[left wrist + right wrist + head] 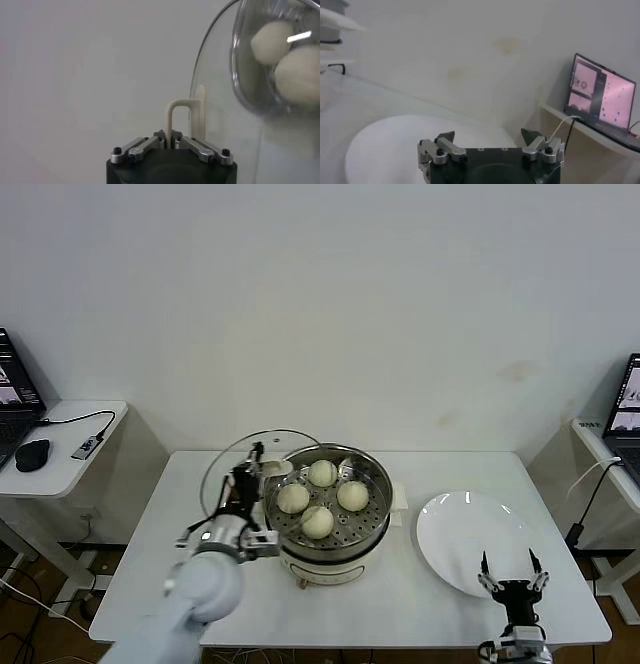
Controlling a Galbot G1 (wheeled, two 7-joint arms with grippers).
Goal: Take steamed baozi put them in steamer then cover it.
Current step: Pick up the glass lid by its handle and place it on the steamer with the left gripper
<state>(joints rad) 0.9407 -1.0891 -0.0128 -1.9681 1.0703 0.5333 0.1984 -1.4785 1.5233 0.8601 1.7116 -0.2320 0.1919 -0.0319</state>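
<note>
Several cream-white baozi [322,496] lie on the perforated tray of the steel steamer [378,509] at the table's middle. My left gripper [250,474] is shut on the cream handle [181,120] of the clear glass lid [232,462] and holds the lid tilted on edge just left of the steamer. In the left wrist view the lid's glass [225,115] stands upright, with two baozi [287,55] seen past the steamer wall. My right gripper [511,574] is open and empty at the near edge of the empty white plate [468,534].
Side tables stand left and right, each with a laptop [12,399]; a mouse [32,454] and cables lie on the left one. The right laptop [602,95] shows in the right wrist view. The plate's surface [385,145] lies under my right gripper.
</note>
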